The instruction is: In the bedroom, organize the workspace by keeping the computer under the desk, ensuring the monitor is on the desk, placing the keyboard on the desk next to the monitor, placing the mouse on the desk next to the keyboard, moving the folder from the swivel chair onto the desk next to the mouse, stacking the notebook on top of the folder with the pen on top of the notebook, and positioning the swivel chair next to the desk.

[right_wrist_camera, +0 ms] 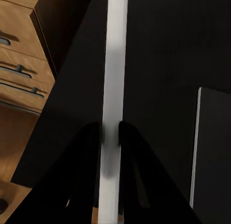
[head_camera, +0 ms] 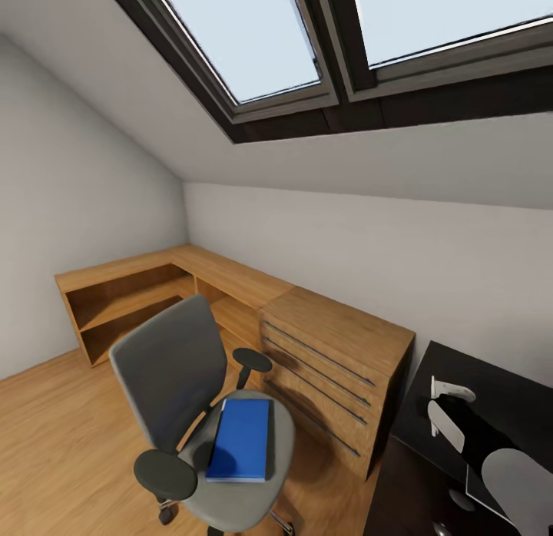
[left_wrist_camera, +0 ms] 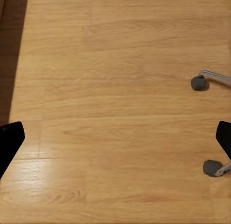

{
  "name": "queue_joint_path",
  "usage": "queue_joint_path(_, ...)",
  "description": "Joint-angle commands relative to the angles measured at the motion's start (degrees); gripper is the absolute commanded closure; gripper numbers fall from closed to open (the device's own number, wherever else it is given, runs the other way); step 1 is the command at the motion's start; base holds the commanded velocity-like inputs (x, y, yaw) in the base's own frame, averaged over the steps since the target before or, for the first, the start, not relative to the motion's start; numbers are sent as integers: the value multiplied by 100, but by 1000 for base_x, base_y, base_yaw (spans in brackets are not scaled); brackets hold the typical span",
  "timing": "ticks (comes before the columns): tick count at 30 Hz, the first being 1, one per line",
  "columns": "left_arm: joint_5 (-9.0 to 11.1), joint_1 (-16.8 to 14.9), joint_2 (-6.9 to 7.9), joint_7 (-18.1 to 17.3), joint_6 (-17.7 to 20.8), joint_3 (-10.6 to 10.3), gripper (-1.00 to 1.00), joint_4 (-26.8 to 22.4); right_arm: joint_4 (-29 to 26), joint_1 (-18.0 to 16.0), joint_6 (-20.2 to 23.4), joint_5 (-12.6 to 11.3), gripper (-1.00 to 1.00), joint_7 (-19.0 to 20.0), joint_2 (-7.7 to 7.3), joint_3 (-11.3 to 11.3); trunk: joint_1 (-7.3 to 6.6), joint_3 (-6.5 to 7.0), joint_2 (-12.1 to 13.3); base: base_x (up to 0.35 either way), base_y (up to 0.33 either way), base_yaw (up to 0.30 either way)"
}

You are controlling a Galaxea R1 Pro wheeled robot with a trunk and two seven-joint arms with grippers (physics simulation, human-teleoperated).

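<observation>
Keyboard in right pincer; folder on swivel chair.

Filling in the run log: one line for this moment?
right hand: shut on keyboard, over desk | folder: on chair | left hand: open, above floor

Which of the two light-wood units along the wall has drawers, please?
The chest beside the black desk: its front shows long dark handles across stacked drawer fronts, whereas the corner unit has open shelves.
</observation>
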Motion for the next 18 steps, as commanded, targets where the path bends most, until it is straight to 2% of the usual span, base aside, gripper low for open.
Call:
queue_joint_path(1,57,-3,1,5,-19,27,-100,0,1,-6,20,-57,100,-35,-9,46,24,-27,-48,0,0,0)
queue_joint_path(9,56,-3,9,5,-18,416,-100,0,29,-9,26,-17,100,-61,-7,45,199,-171,-369,0,0,0)
queue_joint_path(18,56,-3,10,5,-18,485,-100,1,31,-7,21,12,100,-65,-13,45,397,-332,-730,0,0,0)
